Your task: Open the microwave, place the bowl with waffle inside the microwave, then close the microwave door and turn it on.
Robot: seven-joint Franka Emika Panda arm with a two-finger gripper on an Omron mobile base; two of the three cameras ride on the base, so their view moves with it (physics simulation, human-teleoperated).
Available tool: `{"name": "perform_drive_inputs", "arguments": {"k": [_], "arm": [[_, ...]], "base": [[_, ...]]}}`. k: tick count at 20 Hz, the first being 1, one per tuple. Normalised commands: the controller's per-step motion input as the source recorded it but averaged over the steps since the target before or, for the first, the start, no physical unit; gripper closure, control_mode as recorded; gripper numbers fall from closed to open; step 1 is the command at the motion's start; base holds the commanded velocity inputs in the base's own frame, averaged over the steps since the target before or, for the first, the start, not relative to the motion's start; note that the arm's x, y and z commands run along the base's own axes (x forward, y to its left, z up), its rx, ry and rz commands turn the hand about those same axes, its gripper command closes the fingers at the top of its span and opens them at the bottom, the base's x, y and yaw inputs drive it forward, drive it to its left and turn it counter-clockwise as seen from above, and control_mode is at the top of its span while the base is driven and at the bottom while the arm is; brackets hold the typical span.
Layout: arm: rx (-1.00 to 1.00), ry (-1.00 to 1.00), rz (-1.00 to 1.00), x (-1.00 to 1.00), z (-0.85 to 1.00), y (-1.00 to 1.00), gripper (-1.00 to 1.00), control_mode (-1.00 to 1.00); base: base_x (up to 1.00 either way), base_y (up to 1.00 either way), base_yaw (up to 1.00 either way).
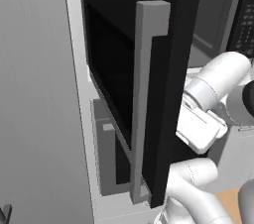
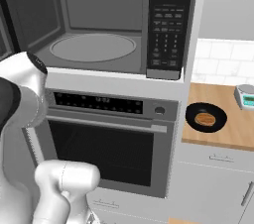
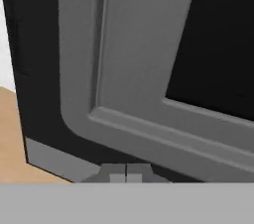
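The microwave door [image 1: 149, 94] stands swung wide open, out toward the left, its dark window and tall grey vertical handle [image 1: 144, 104] facing away from the cavity. Behind it the microwave [image 2: 99, 25] shows its grey interior, with the round turntable [image 2: 93, 47] lying flat on the floor of the cavity. The black keypad strip [image 2: 167, 22] runs down the right side of the microwave front.

Below the microwave sits the oven [image 2: 106, 139], its door closed, with a horizontal bar across the top of its dark glass.

To the right, on the wooden counter [image 2: 233, 129], the black bowl [image 2: 206, 117] rests with the waffle [image 2: 205, 118] inside it, well apart from the microwave. A small grey scale-like device [image 2: 245, 95] stands farther back on the same counter, near the white tiled wall.

The white arm reaches up behind the open door, its wrist close to the door's inner side. In the hand view, the hand [image 3: 126, 172] has its two fingertips [image 3: 117, 173] pressed together with nothing between them, pointing at the grey inner frame of the door just ahead; whether they touch it I cannot tell.
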Motion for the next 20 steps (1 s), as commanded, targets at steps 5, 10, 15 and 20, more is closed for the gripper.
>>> {"name": "perform_drive_inputs", "arguments": {"k": [5,10,15,20], "arm": [[0.36,-0.16,-0.03,0.01,0.0,-1.0,1.0,-1.0],[0.35,-0.12,-0.3,0.18,-0.13,-1.0,1.0,-1.0],[0.22,-0.04,-0.63,0.34,-0.37,-1.0,1.0,-1.0],[0.2,0.02,-0.65,0.11,-0.3,-1.0,1.0,-1.0]], "base": [[0.0,0.0,0.0],[0.0,0.0,0.0],[0.0,0.0,0.0],[0.0,0.0,0.0]]}}
